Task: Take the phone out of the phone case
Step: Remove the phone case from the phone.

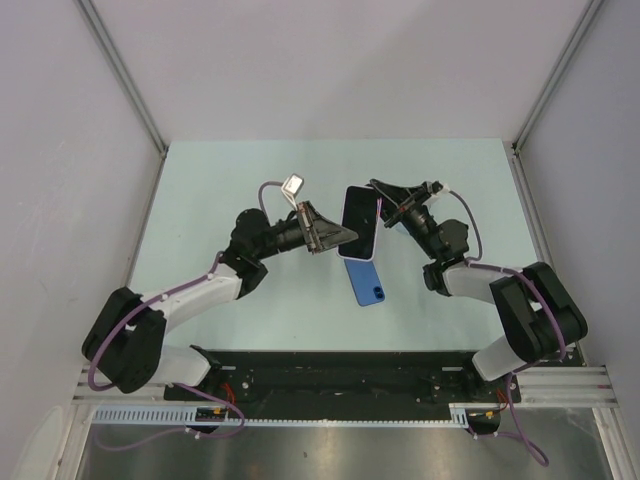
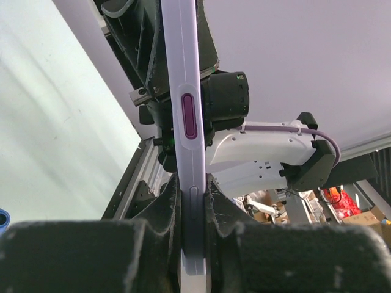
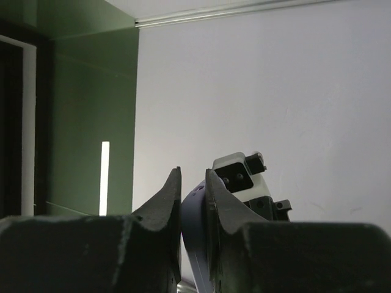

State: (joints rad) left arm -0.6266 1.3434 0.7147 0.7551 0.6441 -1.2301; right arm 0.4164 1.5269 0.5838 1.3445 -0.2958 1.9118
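Note:
A lavender phone case (image 1: 360,222) with a dark face is held in the air above the table between both grippers. My left gripper (image 1: 337,240) is shut on its lower left edge; in the left wrist view the case's side (image 2: 186,73) with a purple button runs up from the gripper (image 2: 194,207). My right gripper (image 1: 383,210) is shut on the case's upper right edge, seen as a lavender strip (image 3: 192,226) between the gripper's (image 3: 193,195) fingers. A blue phone (image 1: 366,282) lies flat on the table below, camera lenses up. I cannot tell whether the held case is empty.
The pale green table (image 1: 220,200) is walled by white panels at the left, back and right. A sliver of the blue phone shows at the left edge of the left wrist view (image 2: 2,218). The arms' base rail (image 1: 340,375) runs along the near edge.

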